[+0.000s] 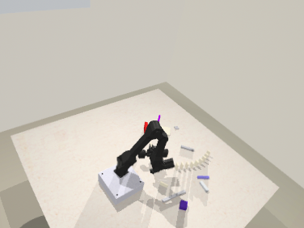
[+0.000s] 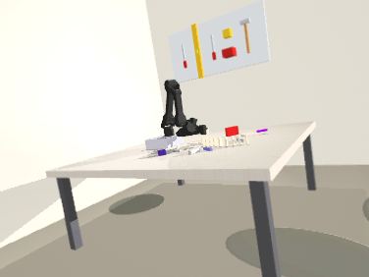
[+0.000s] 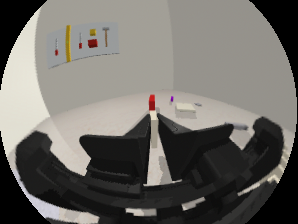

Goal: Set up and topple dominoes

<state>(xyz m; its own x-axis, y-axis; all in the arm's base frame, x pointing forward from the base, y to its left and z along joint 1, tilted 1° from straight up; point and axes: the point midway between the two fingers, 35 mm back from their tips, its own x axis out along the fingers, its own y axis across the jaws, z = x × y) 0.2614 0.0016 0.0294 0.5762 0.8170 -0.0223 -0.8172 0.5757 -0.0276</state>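
Observation:
A curved row of cream dominoes [image 1: 192, 165] [image 2: 211, 142] stands on the table right of the arm in the top view. Its near end is close to my gripper, and its far end curves away to the right. My gripper [image 1: 173, 163] [image 2: 205, 130] [image 3: 153, 116] is shut on a cream domino [image 3: 154, 131], which is upright between the fingertips in the wrist view. The gripper is low beside the row's near end; whether the domino touches the table is hidden. A small cream piece [image 1: 163, 183] lies flat in front of the arm, perhaps a domino.
A red block [image 1: 145, 127] [image 2: 232, 131] [image 3: 152, 102], purple stick [image 1: 158, 118] [image 2: 262, 131] and pale flat block [image 3: 185, 108] are beyond the arm. A grey bar [image 1: 187, 148] lies behind the row. A blue bar [image 1: 203, 177], long grey bar [image 1: 174, 196] and purple cube [image 1: 183, 205] are in front.

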